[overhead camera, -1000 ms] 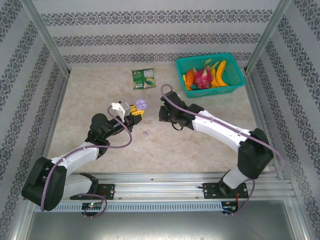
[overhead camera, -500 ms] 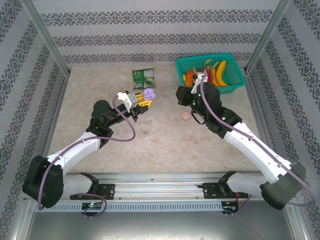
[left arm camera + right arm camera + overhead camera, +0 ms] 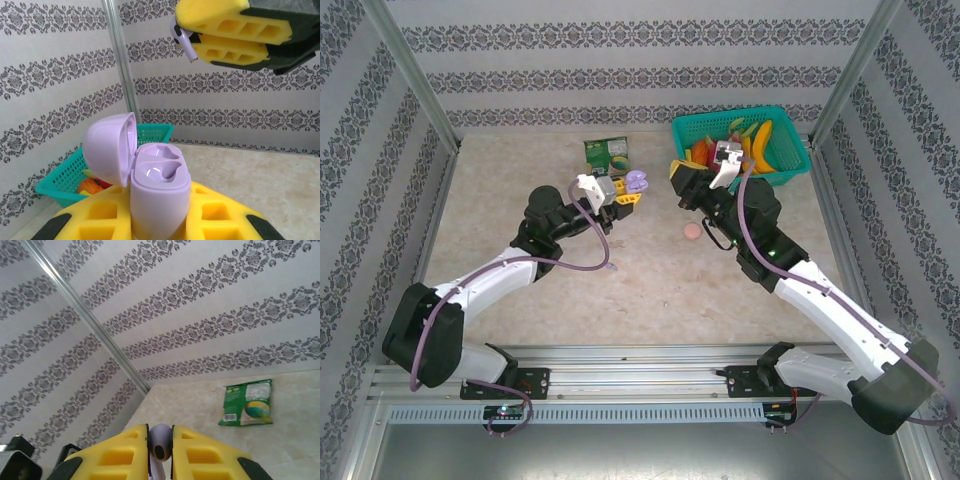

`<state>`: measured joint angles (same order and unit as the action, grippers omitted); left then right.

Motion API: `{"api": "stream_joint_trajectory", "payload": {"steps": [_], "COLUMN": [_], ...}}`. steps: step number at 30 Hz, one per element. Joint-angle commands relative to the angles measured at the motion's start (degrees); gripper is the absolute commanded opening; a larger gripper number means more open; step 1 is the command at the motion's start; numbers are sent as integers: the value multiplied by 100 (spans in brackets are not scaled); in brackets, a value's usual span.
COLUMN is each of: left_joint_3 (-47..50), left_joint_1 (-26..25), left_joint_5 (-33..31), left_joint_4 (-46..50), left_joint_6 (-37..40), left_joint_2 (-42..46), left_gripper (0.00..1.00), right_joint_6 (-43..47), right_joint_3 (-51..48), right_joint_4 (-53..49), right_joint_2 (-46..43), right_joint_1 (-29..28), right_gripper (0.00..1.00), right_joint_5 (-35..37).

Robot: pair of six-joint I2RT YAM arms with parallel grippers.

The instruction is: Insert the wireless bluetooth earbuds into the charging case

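My left gripper is shut on the lavender charging case and holds it off the table. The case stands upright between the yellow fingers, its lid flipped open to the left and both wells empty. My right gripper faces it from the right, a short gap away, shut on a lavender earbud. From the left wrist, that earbud sticks out of the right gripper's yellow fingers, above and beyond the case.
A small round pink item lies on the table below the right gripper. A green snack packet lies at the back, and a teal basket of toy fruit stands at the back right, just behind the right gripper.
Both arms have risen off the table and moved toward the back. The left carried the case up and right; the right swung from mid-table to face it with the earbud.
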<state>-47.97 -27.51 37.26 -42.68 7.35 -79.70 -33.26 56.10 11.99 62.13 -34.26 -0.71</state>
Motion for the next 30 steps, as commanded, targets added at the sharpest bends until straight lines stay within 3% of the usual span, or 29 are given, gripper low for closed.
{"api": "stream_joint_trajectory", "payload": {"steps": [1,15,30], "left_joint_3": [-223,-268,-281], "left_joint_1": [-106,-183,-187], "left_joint_5": [1,-25,-43], "left_joint_4": [-334,-452,-452], "left_joint_6": [-77,-177,-231], "left_joint_2": [-64,-90,-58], "left_gripper": [0,0,0], "right_joint_6": [-263,-881,-1093], "right_joint_3": [-177,-394,-573], "right_joint_4": [799,1493,1593], "right_joint_2": [-18,400,506], "right_joint_1": [-22,-203,-340], "right_gripper": [17,16,16], "right_joint_5": [-290,-601,-623]}}
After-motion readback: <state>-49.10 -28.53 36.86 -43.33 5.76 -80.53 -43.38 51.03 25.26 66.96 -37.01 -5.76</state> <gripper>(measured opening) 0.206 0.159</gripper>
